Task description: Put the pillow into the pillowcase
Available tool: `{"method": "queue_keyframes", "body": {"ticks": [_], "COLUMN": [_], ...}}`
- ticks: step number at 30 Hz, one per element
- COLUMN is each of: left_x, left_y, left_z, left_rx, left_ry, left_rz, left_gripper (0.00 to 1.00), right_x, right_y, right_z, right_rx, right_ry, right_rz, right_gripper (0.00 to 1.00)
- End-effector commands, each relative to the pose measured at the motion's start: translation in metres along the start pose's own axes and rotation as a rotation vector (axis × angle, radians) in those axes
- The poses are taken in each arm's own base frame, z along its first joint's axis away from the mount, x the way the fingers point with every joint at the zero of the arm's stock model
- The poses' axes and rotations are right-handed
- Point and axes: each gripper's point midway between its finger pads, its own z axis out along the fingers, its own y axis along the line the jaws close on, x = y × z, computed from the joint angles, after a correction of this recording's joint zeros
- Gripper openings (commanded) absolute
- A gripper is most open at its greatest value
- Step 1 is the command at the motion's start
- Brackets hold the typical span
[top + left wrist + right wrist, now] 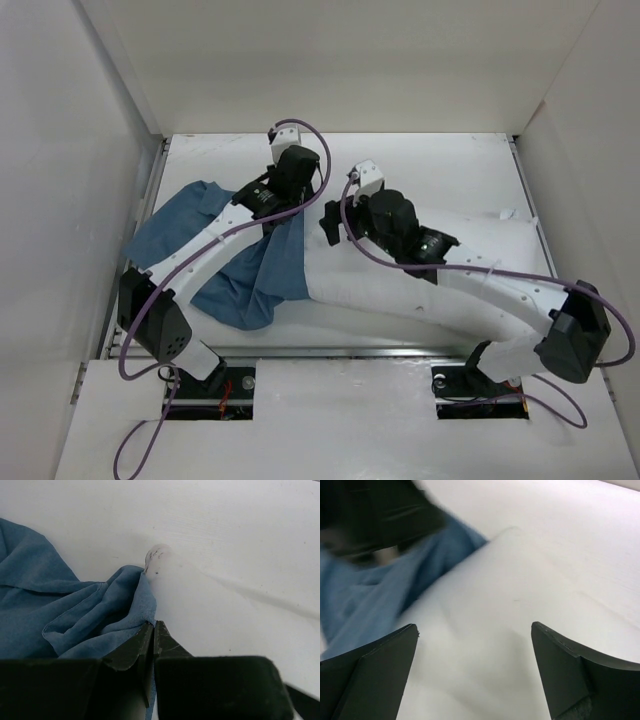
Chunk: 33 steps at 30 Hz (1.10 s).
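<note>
Lying across the white table [440,165], the pillow [370,290] stretched from the middle of the surface toward the right side, partly under the right arm. The pillowcase [180,235] was spread in wrinkles over the left half, its right-hand part draped over the pillow's left end. Left gripper [153,630]: jaws pressed together on a folded edge of the pillowcase, with the blue cloth bunched to the left of the fingers in the left wrist view. Right gripper [474,627]: fingers set wide apart with nothing between them, positioned over the pillow's white surface close to where the blue cloth began. Whether they touched the pillow could not be told. In the right wrist view the pillowcase appeared blurred at upper left. Both grippers stood near each other at the centre of the table.
</note>
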Motion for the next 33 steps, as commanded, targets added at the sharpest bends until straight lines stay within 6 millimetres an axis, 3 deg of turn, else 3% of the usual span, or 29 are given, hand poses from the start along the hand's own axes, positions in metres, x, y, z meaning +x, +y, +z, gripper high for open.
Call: {"method": "queue_keyframes", "body": {"ticks": [1, 3, 4, 5, 7, 8, 9, 10, 11, 12, 14, 16, 18, 20, 21, 22, 24, 25, 26, 27, 28, 29, 30, 31, 32, 33], "left_x": [-0.03, -0.031, -0.031, -0.031, -0.029, -0.029, -0.029, -0.029, -0.03, -0.028, -0.03, -0.027, -0.027, -0.022, -0.022, -0.022, -0.025, -0.025, -0.025, -0.025, -0.025, -0.024, -0.029, -0.033, -0.036, -0.036], "left_y": [0.0, 0.002, 0.002, 0.002, -0.001, -0.001, -0.002, -0.002, -0.004, -0.003, -0.001, -0.002, -0.002, -0.001, -0.001, -0.001, 0.001, 0.001, 0.001, 0.001, 0.001, 0.004, 0.001, -0.001, -0.004, -0.004], "left_z": [-0.014, -0.014, -0.014, -0.014, -0.011, -0.011, -0.008, -0.008, -0.006, -0.004, -0.004, -0.001, -0.001, 0.002, 0.002, 0.002, 0.005, 0.005, 0.005, 0.005, 0.005, 0.01, 0.009, 0.008, 0.006, 0.006], "left_rx": [0.002, -0.006, -0.006, -0.006, 0.002, 0.001, 0.001, 0.001, 0.0, -0.014, -0.024, -0.029, -0.029, -0.038, -0.038, -0.038, -0.045, -0.045, -0.045, -0.045, -0.045, -0.058, -0.054, -0.048, -0.036, -0.036], "left_ry": [-0.096, -0.101, -0.101, -0.101, -0.096, -0.096, -0.094, -0.094, -0.093, -0.089, -0.096, -0.089, -0.089, -0.076, -0.076, -0.076, -0.08, -0.08, -0.08, -0.08, -0.08, -0.074, -0.079, -0.087, -0.089, -0.089], "left_rz": [-0.06, -0.061, -0.061, -0.061, -0.06, -0.051, -0.05, -0.05, -0.05, -0.052, -0.052, -0.048, -0.057, -0.048, -0.048, -0.048, -0.053, -0.053, -0.053, -0.053, -0.053, -0.052, -0.056, -0.07, -0.075, -0.075], "left_gripper": [0.0, 0.0, 0.0, 0.0, 0.0, 0.0, 0.0, 0.0, 0.0, 0.0, 0.0, 0.0, 0.0, 0.0, 0.0, 0.0, 0.0, 0.0, 0.0, 0.0, 0.0, 0.0, 0.0, 0.0, 0.0, 0.0], "right_x": [0.004, -0.006, -0.022, -0.011, -0.023, -0.003, 0.004, -0.007, 0.003, 0.031, 0.045, 0.073, 0.089, 0.104, 0.104, 0.108, 0.082, 0.081, 0.038, 0.022, 0.028, -0.004, -0.019, -0.022, -0.007, -0.016], "right_y": [-0.06, -0.081, -0.082, -0.085, -0.071, -0.068, -0.065, -0.057, -0.057, -0.059, -0.053, -0.053, -0.049, -0.047, -0.04, -0.035, -0.031, -0.03, -0.025, -0.022, -0.019, -0.011, -0.005, 0.003, 0.004, 0.006], "right_z": [0.008, 0.019, 0.024, 0.036, 0.05, 0.067, 0.075, 0.083, 0.091, 0.104, 0.114, 0.122, 0.125, 0.129, 0.126, 0.123, 0.116, 0.109, 0.099, 0.089, 0.076, 0.051, 0.04, 0.026, 0.016, 0.002], "right_rx": [0.182, 0.105, 0.066, 0.026, -0.086, -0.134, -0.163, -0.213, -0.231, -0.234, -0.294, -0.318, -0.332, -0.355, -0.404, -0.433, -0.471, -0.471, -0.47, -0.473, -0.487, -0.51, -0.535, -0.584, -0.596, -0.598], "right_ry": [0.071, 0.083, 0.062, 0.11, 0.105, 0.164, 0.187, 0.18, 0.219, 0.3, 0.335, 0.403, 0.446, 0.482, 0.48, 0.49, 0.414, 0.397, 0.267, 0.209, 0.196, 0.102, 0.028, 0.0, 0.016, -0.018], "right_rz": [0.003, 0.066, 0.079, 0.041, -0.009, -0.042, -0.064, -0.081, -0.092, -0.075, -0.074, -0.075, -0.066, -0.051, -0.048, -0.037, -0.046, -0.042, -0.078, -0.097, -0.092, -0.122, -0.147, -0.158, -0.14, -0.153], "right_gripper": [1.0, 1.0, 1.0, 1.0, 1.0, 1.0, 1.0, 1.0, 1.0, 1.0, 1.0, 1.0, 0.96, 0.82, 0.47, 0.32, 0.0, 0.0, 0.0, 0.0, 0.0, 0.0, 0.0, 0.0, 0.0, 0.0]}}
